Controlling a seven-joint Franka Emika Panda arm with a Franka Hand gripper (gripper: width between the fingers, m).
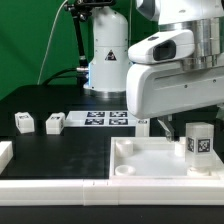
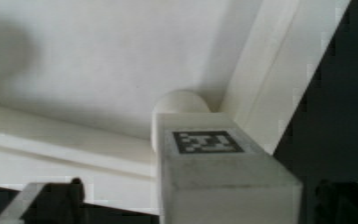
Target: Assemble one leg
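A white leg with a black-and-white tag stands upright in the near right corner of the large white panel. In the wrist view the same leg rises from a round corner socket of the panel. My gripper straddles the leg with its jaws open. A gap shows between the leg and the dark finger on one side. In the exterior view one dark finger hangs below the white wrist housing, beside the leg. Two more legs lie on the black table at the exterior view's left.
The marker board lies flat behind the panel, in front of the arm's white base. Another white part shows at the exterior view's left edge. A white wall runs along the front.
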